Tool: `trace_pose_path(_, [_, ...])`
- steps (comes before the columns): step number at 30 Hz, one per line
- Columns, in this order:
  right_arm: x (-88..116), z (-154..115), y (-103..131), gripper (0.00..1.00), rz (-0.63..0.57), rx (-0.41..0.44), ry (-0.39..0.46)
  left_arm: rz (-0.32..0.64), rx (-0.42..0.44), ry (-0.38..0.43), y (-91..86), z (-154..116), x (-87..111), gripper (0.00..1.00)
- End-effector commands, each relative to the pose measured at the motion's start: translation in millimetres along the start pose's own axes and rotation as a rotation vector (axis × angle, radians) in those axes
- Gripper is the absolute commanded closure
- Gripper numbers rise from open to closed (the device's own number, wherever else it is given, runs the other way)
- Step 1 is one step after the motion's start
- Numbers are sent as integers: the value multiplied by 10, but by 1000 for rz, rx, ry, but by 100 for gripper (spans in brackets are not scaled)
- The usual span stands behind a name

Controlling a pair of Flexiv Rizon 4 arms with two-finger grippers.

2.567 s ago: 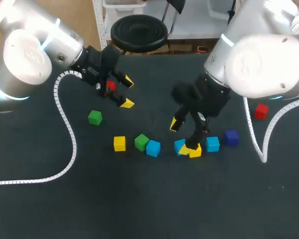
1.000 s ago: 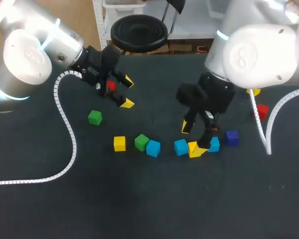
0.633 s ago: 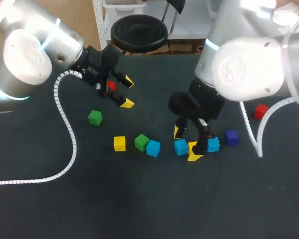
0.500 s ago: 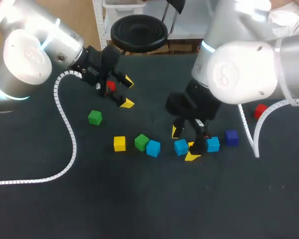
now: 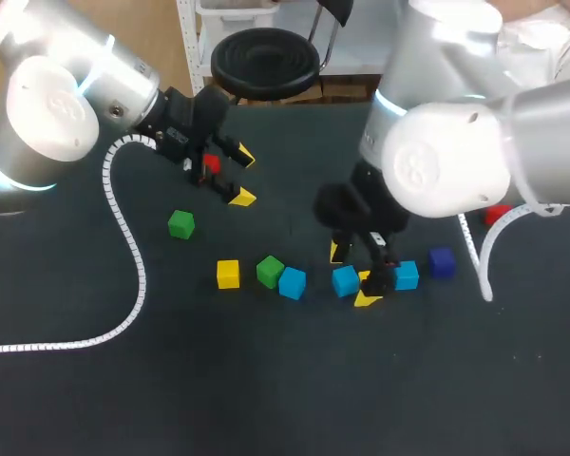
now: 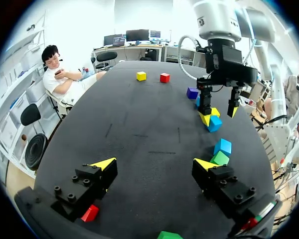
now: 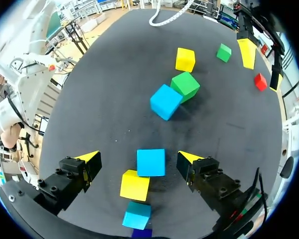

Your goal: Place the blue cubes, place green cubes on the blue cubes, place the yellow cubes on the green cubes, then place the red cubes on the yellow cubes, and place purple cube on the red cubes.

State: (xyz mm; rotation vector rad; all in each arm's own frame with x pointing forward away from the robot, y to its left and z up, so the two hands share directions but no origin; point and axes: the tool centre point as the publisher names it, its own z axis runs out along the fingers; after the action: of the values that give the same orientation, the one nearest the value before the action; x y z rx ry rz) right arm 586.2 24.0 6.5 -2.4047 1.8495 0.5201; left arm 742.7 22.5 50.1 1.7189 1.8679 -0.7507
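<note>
Black table, cubes scattered across it. In the near row at mid-table, my right gripper (image 7: 138, 158) hangs low, fingers spread either side of a blue cube (image 7: 151, 162) and touching nothing; the cube sits off-centre, closer to one finger. A yellow cube (image 7: 135, 185) lies just beside its right corner, and a second blue cube (image 7: 137, 215) is further right. The risk, as I judge it, is that closing now could catch the yellow cube, dragging it along or twisting the blue one out of the pinch. The blue cube has no long axis; its flat sides face my fingers squarely. Far left, my left gripper (image 5: 243, 177) hovers, fingers spread, beside a red cube (image 5: 210, 163).
</note>
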Motion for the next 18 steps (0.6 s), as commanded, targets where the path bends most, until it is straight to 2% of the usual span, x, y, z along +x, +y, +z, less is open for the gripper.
trace_pose_path(1, [33, 14, -58, 0, 14, -3, -2, 1, 2, 0, 15, 0, 3, 0])
trace_pose_path(14, [27, 93, -65, 0, 39, -11, 0, 1, 2, 0, 15, 0, 3, 0])
trace_pose_path(15, [23, 103, -70, 12, 45, -13, 3, 1, 2, 0, 15, 0, 3, 0])
trace_pose_path(16, [22, 110, -77, 36, 50, -15, 6, 1, 2, 0, 15, 0, 3, 0])
trace_pose_path(17, [19, 114, -79, 56, 55, -14, 10, 1, 2, 0, 15, 0, 3, 0])
trace_pose_path(18, [13, 116, -81, 63, 60, -13, 14, 1, 2, 0, 15, 0, 3, 0])
